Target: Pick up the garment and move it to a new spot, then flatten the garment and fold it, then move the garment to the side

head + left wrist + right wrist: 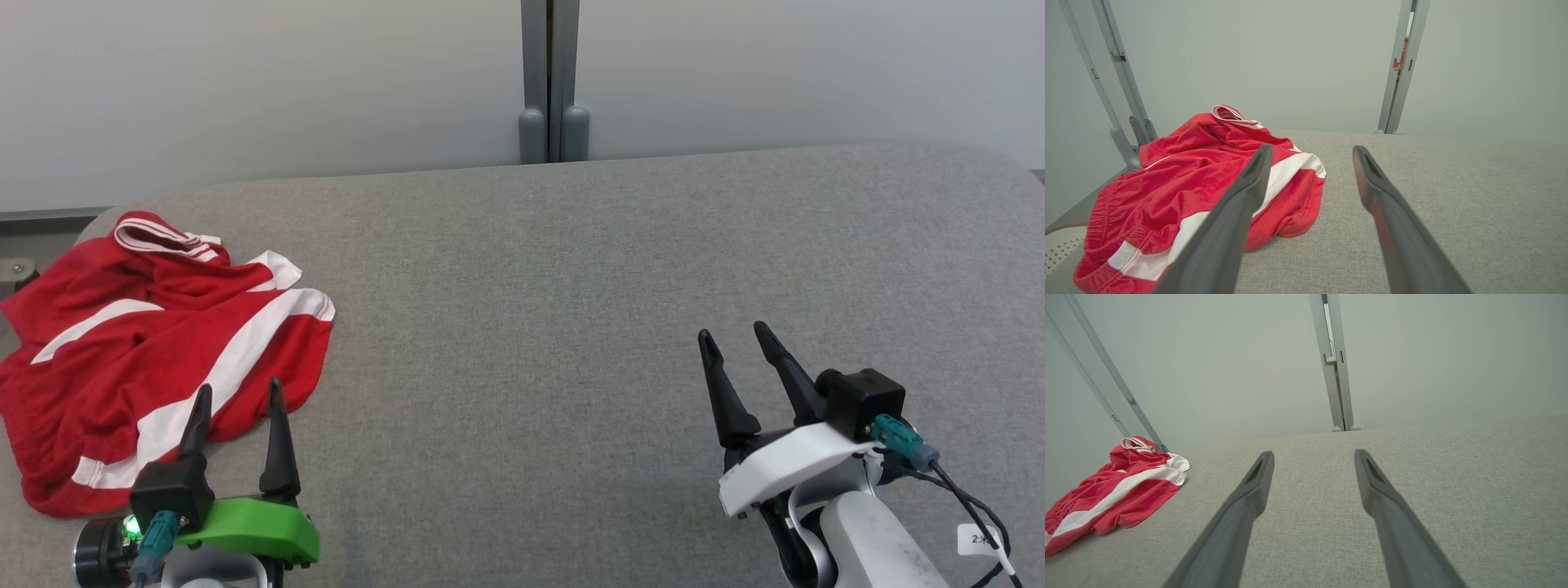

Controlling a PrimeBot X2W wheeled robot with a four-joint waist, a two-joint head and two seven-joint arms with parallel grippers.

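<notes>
The garment [155,351] is a pair of red shorts with white stripes, lying crumpled at the far left of the grey fabric table [571,286]. My left gripper [239,389] is open just in front of the garment's near edge, its fingertips over the hem, holding nothing. The left wrist view shows the garment [1180,188] spread ahead and to the left of that gripper [1312,149]. My right gripper [732,331] stands open over bare fabric at the lower right, far from the garment. In the right wrist view the garment [1114,492] lies at the far left, well away from my right gripper [1312,453].
A pale wall with a grey vertical post [551,82] stands behind the table's far edge. The table's rounded left corner [106,220] lies just beyond the garment, with a metal frame [1126,110] past it. Wide bare fabric spans the middle and right.
</notes>
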